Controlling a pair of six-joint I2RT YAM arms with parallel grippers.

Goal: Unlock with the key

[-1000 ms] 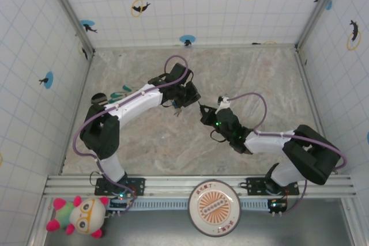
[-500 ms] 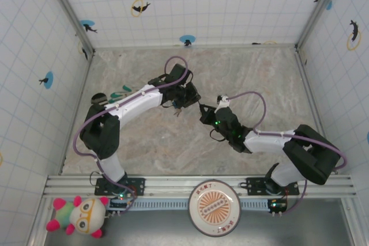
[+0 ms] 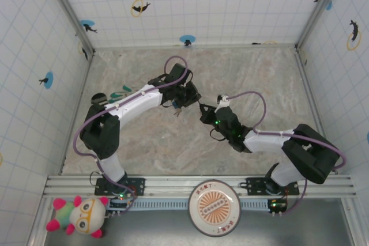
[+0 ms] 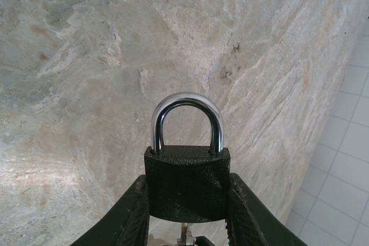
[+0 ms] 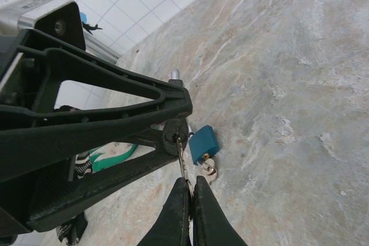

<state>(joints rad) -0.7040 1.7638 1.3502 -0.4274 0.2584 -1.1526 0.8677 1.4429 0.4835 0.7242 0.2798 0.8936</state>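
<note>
Nothing moved, key pinched between right fingers

Noted a padlock body of rough, speckled matt black, its shackle polished mirror-bright metal. Found the key bare dull metal, the counter pale veined stone, smooth, faintly glossy.

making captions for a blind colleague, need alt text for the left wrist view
A black padlock, silver shackle at the top, sits clamped between the two dark fingers of the left hand, above a beige marble tabletop; white tiled wall at right.
</note>
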